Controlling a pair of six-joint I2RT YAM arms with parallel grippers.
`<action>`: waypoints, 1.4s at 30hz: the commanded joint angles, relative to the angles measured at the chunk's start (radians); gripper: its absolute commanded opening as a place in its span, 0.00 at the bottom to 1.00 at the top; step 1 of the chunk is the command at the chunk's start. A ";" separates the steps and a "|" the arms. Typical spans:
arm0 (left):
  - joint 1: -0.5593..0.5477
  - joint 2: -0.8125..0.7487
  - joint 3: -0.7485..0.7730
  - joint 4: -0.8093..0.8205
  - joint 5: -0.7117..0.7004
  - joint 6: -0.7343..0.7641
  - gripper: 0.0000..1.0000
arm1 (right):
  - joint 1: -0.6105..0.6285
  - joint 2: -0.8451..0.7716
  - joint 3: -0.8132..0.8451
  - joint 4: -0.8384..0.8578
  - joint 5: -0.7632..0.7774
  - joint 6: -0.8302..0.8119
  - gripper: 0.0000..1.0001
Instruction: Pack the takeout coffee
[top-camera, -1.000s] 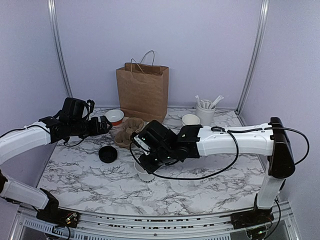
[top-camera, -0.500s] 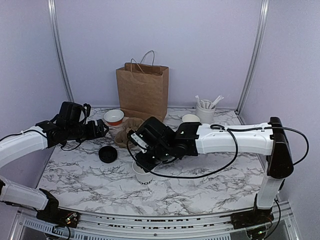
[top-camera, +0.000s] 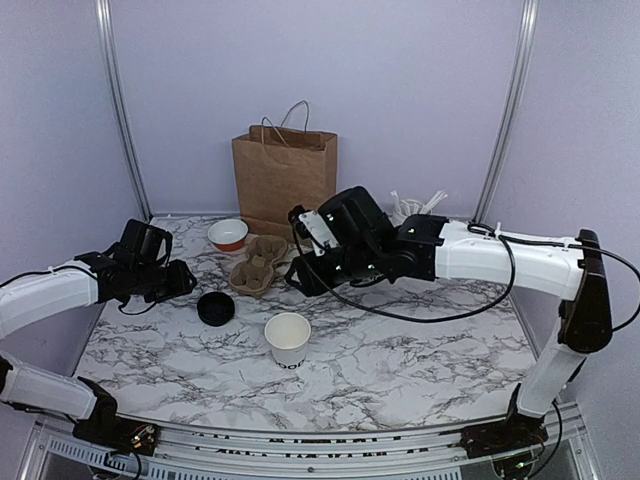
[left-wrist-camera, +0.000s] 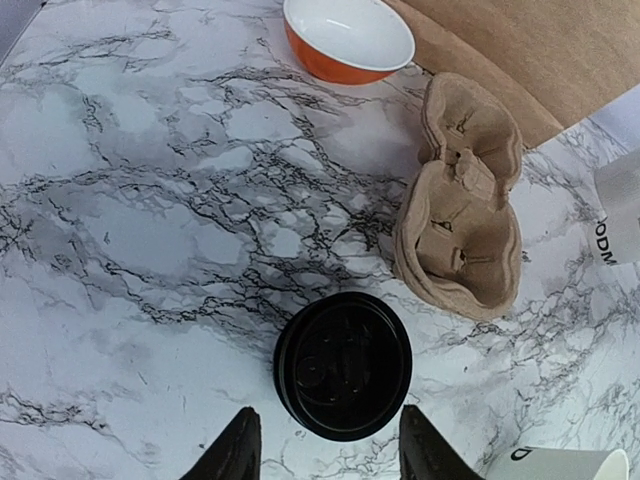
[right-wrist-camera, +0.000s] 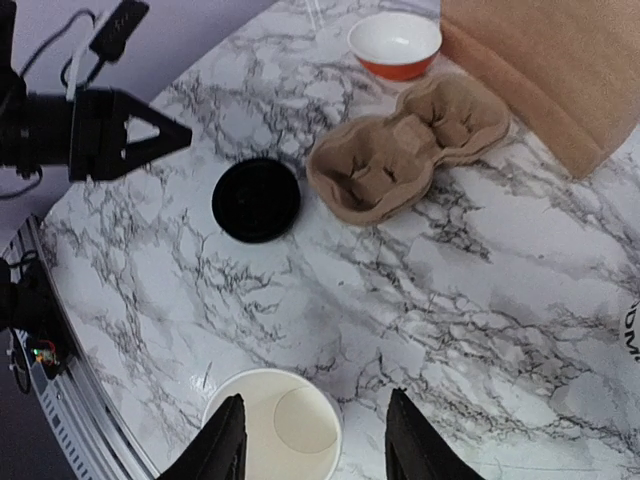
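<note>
Takeout coffee cup (top-camera: 287, 338) and its black lid (top-camera: 216, 308) sit apart on the marble table (top-camera: 420, 350). The cup stands upright, open-mouthed and empty near the middle. The lid lies flat just to its left and a little farther back. The left gripper (left-wrist-camera: 328, 462) hovers over the near edge of the lid with its fingers partly open and nothing between them. The right gripper (top-camera: 305, 275) is also partly open and empty. It is held high on the far side of the cup, close to the brown cup carrier (top-camera: 255, 265).

The likely next job is capping the cup, and the lid is the awkward part. It is thin and flat against the table, so fingers closing on its rim could scrape the marble or push the lid away instead of lifting it. The cup is light and nothing holds it steady — a lid pressed down off-centre could tip it or push it aside. The paper bag (top-camera: 285, 180) stands unsupported at the far edge and could fold or topple when loaded.
</note>
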 joint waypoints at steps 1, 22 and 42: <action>0.004 0.059 -0.009 -0.030 0.003 0.007 0.43 | -0.066 -0.096 -0.059 0.176 -0.017 0.016 0.49; -0.057 0.326 0.108 -0.034 -0.074 0.031 0.37 | -0.202 -0.211 -0.273 0.408 -0.102 0.081 0.52; -0.072 0.383 0.126 -0.033 -0.129 0.035 0.32 | -0.202 -0.220 -0.292 0.409 -0.096 0.092 0.53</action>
